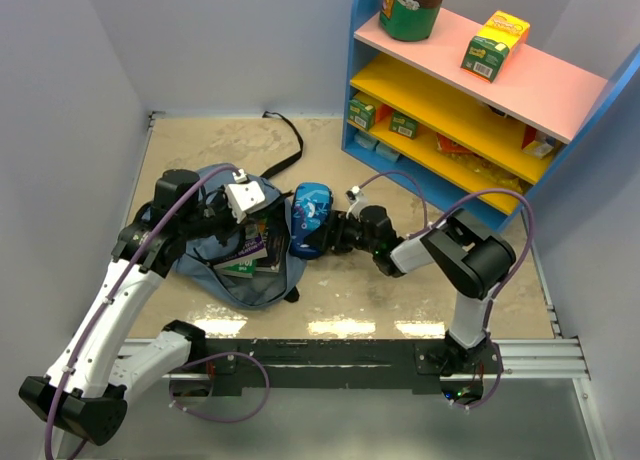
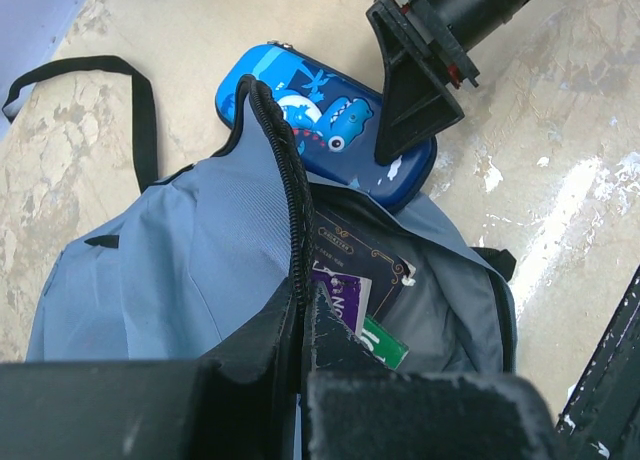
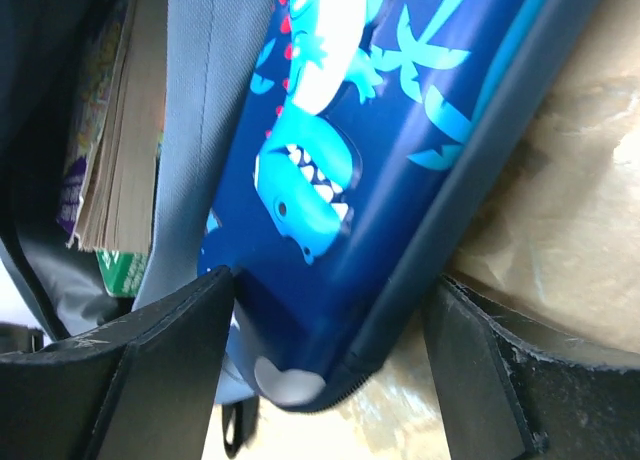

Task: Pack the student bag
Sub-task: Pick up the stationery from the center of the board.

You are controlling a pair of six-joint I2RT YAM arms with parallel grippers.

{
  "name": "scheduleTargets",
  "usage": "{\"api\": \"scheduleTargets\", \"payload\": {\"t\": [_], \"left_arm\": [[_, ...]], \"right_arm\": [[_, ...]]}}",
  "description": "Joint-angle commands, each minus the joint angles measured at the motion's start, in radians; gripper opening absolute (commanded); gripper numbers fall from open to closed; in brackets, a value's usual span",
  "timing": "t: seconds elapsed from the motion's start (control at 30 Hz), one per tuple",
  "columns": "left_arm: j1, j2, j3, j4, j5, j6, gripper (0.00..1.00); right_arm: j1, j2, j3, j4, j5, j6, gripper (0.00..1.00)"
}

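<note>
The slate-blue student bag (image 1: 262,285) lies open on the floor ahead of the left arm, with books (image 1: 250,252) showing inside it. My left gripper (image 1: 260,223) is shut on the black zipper edge (image 2: 290,180) of the bag's opening and holds the flap up. A dark-blue dinosaur-print pencil case (image 1: 312,220) rests against the bag's right side. My right gripper (image 3: 332,280) straddles the case's near end (image 3: 380,130), with one finger on its printed face and the other against its zipper rim. In the left wrist view the purple and green books (image 2: 345,295) sit in the bag (image 2: 190,270).
A blue shelf unit (image 1: 480,90) with boxes and a round tin stands at the back right. A black bag strap (image 1: 285,140) trails over the floor behind the bag. Walls close in on the left and at the back. A metal rail (image 1: 400,352) runs along the near edge.
</note>
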Motion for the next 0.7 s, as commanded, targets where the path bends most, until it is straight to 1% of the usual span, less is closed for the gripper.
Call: {"api": "scheduleTargets", "payload": {"t": [0.0,0.03,0.07,0.1,0.2,0.3,0.33,0.4,0.43,0.57,0.63,0.67], "left_arm": [[-0.004,-0.021,0.017,0.072,0.055,-0.009,0.0],[-0.004,-0.018,0.019,0.072,0.057,-0.009,0.0],[-0.004,-0.018,0.019,0.07,0.058,-0.009,0.0],[-0.004,-0.018,0.02,0.069,0.057,-0.009,0.0],[-0.004,-0.019,0.019,0.064,0.055,-0.005,0.0],[-0.004,-0.018,0.02,0.061,0.052,-0.002,0.0],[-0.004,-0.018,0.02,0.061,0.054,-0.002,0.0],[-0.005,-0.018,0.02,0.06,0.051,0.001,0.0],[-0.004,-0.021,0.019,0.06,0.051,0.001,0.0],[-0.004,-0.019,0.017,0.066,0.051,-0.006,0.0],[-0.004,-0.021,0.017,0.067,0.048,-0.008,0.0],[-0.004,-0.021,0.017,0.069,0.046,-0.009,0.0]], "right_arm": [[0.028,0.059,0.059,0.017,0.067,0.046,0.77],[0.043,0.068,0.093,-0.02,0.085,0.033,0.77],[0.052,0.076,0.104,-0.051,0.14,0.027,0.78],[0.06,0.082,0.11,-0.077,0.157,0.023,0.79],[0.077,0.096,0.124,-0.068,0.174,0.022,0.78],[0.081,0.078,0.1,0.005,0.174,0.047,0.66],[0.083,0.067,0.084,0.013,0.176,0.053,0.55],[0.086,0.036,0.069,0.022,0.194,0.052,0.46],[0.086,0.003,0.052,0.022,0.196,0.049,0.36],[0.085,-0.082,0.021,0.015,0.188,0.029,0.21],[0.085,-0.12,0.009,-0.007,0.176,0.016,0.17],[0.086,-0.16,0.009,-0.02,0.168,0.01,0.14]]}}
